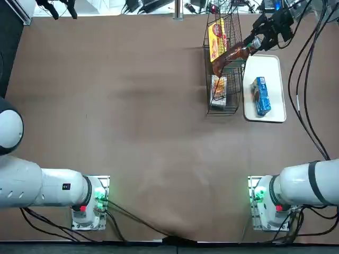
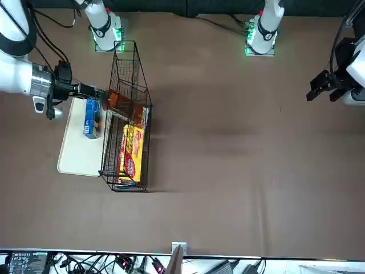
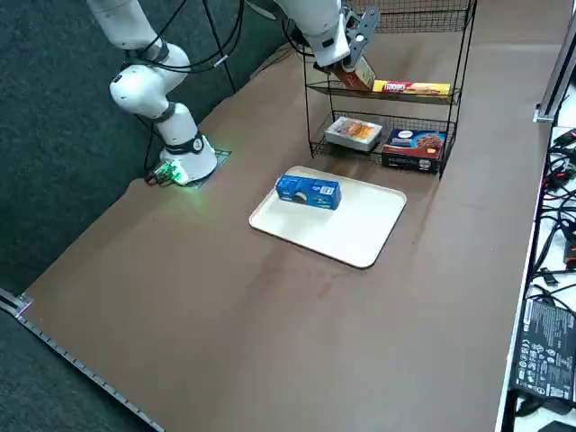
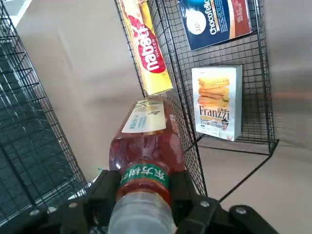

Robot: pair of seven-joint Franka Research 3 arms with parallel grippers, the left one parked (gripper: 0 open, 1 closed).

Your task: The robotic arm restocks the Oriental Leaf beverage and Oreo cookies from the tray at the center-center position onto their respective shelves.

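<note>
The Oriental Leaf beverage [image 4: 146,141], a clear bottle of reddish-brown tea, is tilted with its base pushed into the middle tier of the shelves [image 1: 225,108]. My right gripper [image 4: 144,195] is shut on the bottle's neck just below the white cap. In the top view the gripper [image 1: 259,39] hangs over the far end of the tray [image 1: 275,74], beside the rack, with the bottle [image 1: 233,54] reaching into the rack. The blue Oreo cookies packet [image 1: 260,96] lies on the tray. The right side view shows the bottle [image 3: 346,76] at the open end of that tier.
A long yellow-and-red box [image 3: 409,87] lies on the same tier, just beyond the bottle. On the bottom tier sit a white Franzzi box [image 4: 218,100] and a dark blue biscuit box [image 3: 414,148]. Cables and equipment [image 3: 544,342] line the table's far edge.
</note>
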